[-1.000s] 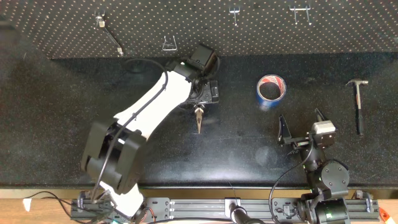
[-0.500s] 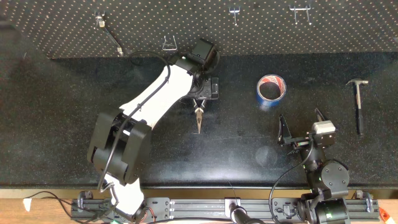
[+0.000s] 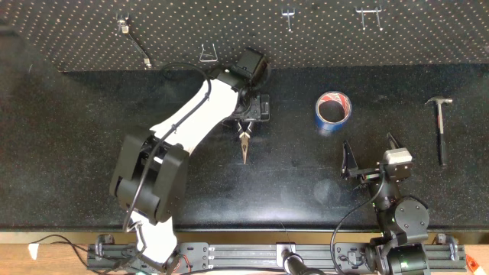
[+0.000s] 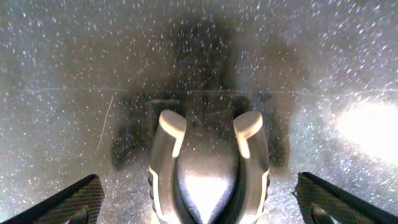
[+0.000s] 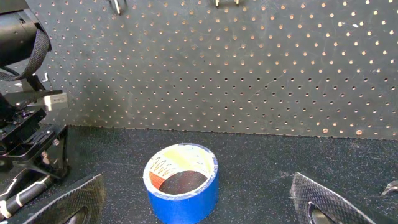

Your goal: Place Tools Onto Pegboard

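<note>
The pliers with black and cream handles (image 3: 244,147) lie on the black speckled table (image 3: 76,137) at the centre of the top view, nose pointing down the frame. My left gripper (image 4: 199,198) hangs over the handles, fingers wide apart, holding nothing. If I close off-centre, the rounded handles may slip out or twist. The nose is cut off in my wrist view, and I cannot judge my height. My right gripper (image 3: 369,149), lower right, is spread and empty. Farther up, the small wire hook (image 3: 207,53) on the dark perforated pegboard (image 3: 321,34) is hard to make out.
</note>
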Controlling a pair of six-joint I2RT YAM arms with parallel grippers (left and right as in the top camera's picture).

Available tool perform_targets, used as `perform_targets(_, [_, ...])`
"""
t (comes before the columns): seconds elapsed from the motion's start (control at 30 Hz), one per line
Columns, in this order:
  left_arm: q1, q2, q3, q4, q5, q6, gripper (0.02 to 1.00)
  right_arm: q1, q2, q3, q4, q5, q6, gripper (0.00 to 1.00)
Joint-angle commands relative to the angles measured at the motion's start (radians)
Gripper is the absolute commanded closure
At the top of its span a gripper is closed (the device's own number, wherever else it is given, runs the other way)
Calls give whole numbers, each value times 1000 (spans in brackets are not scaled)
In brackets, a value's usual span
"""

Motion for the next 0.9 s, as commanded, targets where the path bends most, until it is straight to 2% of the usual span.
perform_targets(0.03, [11,21,18,7,17,16,23,7,-7,-3,-5,2,7,25])
perform_targets(0.63, [11,38,18,10,50,16,23,7,-7,-3,-6,2,7,25])
perform_targets(0.9, [11,38,18,6,16,17,23,7,-7,-3,-6,2,7,25])
